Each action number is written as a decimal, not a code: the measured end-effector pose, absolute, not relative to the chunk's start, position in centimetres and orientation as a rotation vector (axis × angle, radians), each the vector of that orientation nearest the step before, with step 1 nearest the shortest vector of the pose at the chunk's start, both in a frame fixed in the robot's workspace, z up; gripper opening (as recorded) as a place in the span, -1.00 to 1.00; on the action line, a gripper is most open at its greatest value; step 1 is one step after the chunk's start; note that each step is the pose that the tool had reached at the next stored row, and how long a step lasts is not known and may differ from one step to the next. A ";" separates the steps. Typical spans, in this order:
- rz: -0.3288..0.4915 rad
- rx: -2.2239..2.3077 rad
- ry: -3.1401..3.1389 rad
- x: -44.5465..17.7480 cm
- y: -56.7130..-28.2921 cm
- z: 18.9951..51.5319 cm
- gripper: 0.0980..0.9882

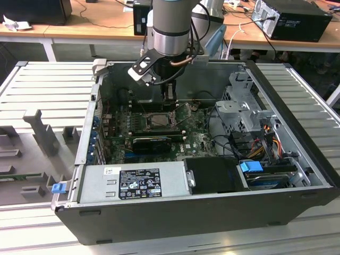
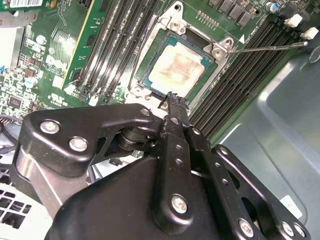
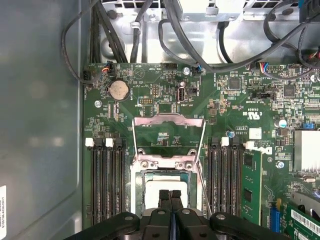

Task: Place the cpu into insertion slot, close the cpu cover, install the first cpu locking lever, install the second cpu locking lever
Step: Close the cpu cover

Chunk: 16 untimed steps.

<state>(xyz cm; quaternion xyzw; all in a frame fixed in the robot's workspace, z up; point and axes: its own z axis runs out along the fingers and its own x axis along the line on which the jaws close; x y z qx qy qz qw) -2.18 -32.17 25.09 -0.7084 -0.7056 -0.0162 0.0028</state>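
The cpu [image 2: 178, 67], with its dull silver-beige top, lies flat in the insertion slot [image 2: 150, 75] on the green motherboard; in the first wrist view the cpu [image 3: 155, 184] shows just beyond my fingertips. The cpu cover [image 3: 168, 120], a thin metal frame, stands swung open at the slot's hinge side. A thin locking lever [image 2: 265, 48] sticks out loose beside the slot, and in the first wrist view the lever [image 3: 202, 187] runs along the slot's edge. My gripper [image 3: 170, 194] hovers right over the cpu, fingers pressed together with nothing between them. In the exterior view the gripper [image 1: 170, 98] hangs above the slot [image 1: 158, 120].
Black memory slots [image 3: 106, 182] flank the socket on both sides. Cable bundles [image 3: 200, 45] run along the case wall. A power supply [image 1: 138, 183] and drive cage [image 1: 241, 111] crowd the open case, whose grey side wall [image 3: 40, 125] stands close by.
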 end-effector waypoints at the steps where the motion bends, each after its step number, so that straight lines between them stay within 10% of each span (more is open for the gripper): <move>1: -0.051 -2.222 -2.213 -2.2 -32.2 25.1 -0.98; 16: -0.052 -2.221 -2.212 -2.2 -32.2 25.8 -0.98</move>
